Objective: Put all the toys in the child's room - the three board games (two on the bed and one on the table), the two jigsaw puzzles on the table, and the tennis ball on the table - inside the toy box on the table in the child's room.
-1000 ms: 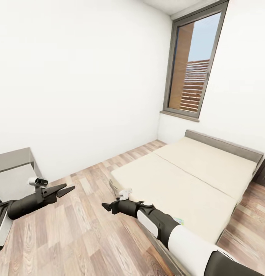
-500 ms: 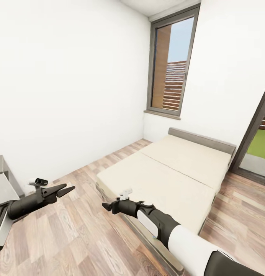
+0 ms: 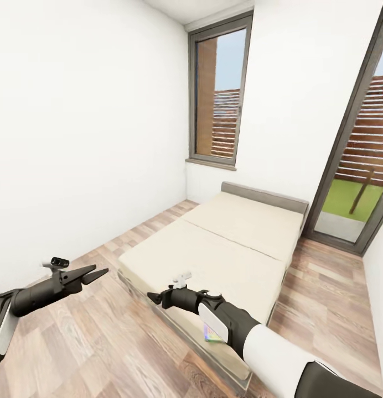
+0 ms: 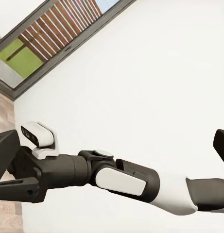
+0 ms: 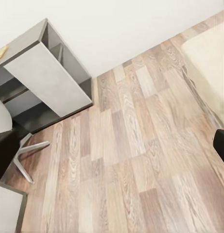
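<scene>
At the lower left of the head view our left gripper (image 3: pixel 94 272) is held out level over the wood-plank floor (image 3: pixel 103 342) with its two dark fingers spread apart and nothing between them, which we read as a carrying posture for travel, not a reach. Moving toward the centre, our right gripper (image 3: pixel 154 298) sits low in the frame, pointing left; its tip looks narrow, but we cannot tell whether the fingers are parted or together. Just behind it, from the centre toward the right, lies the bed (image 3: pixel 224 249), a plain beige mattress on a grey padded frame, set lengthwise under the window (image 3: pixel 216 97) with its headboard toward the far wall. At the near edge of the mattress, partly hidden by our right forearm, a small sliver of a colourful printed box (image 3: pixel 213 333) shows in the lower middle of the frame; we judge it to be one of the board games, though we can read no lettering on it. At the far right a glass door (image 3: pixel 352 166) opens on grass and a slatted fence. In the right wrist view a grey shelf unit (image 5: pixel 43 77) stands in the upper left against the white wall, its purpose unclear. No brand or label is legible anywhere.
</scene>
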Controlling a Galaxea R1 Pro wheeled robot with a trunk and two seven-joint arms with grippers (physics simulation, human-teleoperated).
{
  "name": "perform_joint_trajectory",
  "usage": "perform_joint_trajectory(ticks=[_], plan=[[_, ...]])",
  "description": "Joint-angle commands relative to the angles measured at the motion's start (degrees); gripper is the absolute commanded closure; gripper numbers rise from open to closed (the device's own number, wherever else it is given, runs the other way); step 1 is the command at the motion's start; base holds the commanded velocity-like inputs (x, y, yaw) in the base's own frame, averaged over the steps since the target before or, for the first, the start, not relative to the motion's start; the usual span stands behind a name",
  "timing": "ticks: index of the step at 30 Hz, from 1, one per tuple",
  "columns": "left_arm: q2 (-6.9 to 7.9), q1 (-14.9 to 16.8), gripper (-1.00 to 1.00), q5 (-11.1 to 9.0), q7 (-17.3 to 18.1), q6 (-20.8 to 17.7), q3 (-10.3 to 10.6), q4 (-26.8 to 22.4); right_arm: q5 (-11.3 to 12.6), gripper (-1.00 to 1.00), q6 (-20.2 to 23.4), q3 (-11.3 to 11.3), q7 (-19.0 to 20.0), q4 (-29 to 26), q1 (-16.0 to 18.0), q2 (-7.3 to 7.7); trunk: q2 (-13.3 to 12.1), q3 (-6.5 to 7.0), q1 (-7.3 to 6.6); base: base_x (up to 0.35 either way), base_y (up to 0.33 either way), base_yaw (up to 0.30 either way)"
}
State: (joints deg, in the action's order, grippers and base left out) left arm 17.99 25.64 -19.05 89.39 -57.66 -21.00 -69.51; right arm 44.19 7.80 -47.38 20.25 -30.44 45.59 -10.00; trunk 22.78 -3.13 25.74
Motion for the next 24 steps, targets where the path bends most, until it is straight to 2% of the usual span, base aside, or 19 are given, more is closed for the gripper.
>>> perform_joint_trajectory(ticks=[1, 9, 24], plan=[[0.03, 0.03, -1.00, 0.03, 0.21, -0.61, -0.01, -0.02, 0.53, -1.00, 0.20, -0.17, 0.05, 0.03, 0.10, 0.00, 0.14, -0.14, 0.04, 0.000, 0.094, -0.279], [0.03, 0.03, -1.00, 0.04, 0.25, -0.61, -0.01, -0.02, 0.53, -1.00, 0.14, -0.17, 0.05, 0.03, 0.10, 0.00, 0.14, -0.14, 0.04, 0.000, 0.093, -0.279], [0.03, 0.03, -1.00, 0.00, 0.26, -0.61, -0.01, -0.02, 0.53, -1.00, 0.11, -0.17, 0.05, 0.03, 0.09, 0.00, 0.14, -0.14, 0.04, 0.000, 0.008, -0.279]])
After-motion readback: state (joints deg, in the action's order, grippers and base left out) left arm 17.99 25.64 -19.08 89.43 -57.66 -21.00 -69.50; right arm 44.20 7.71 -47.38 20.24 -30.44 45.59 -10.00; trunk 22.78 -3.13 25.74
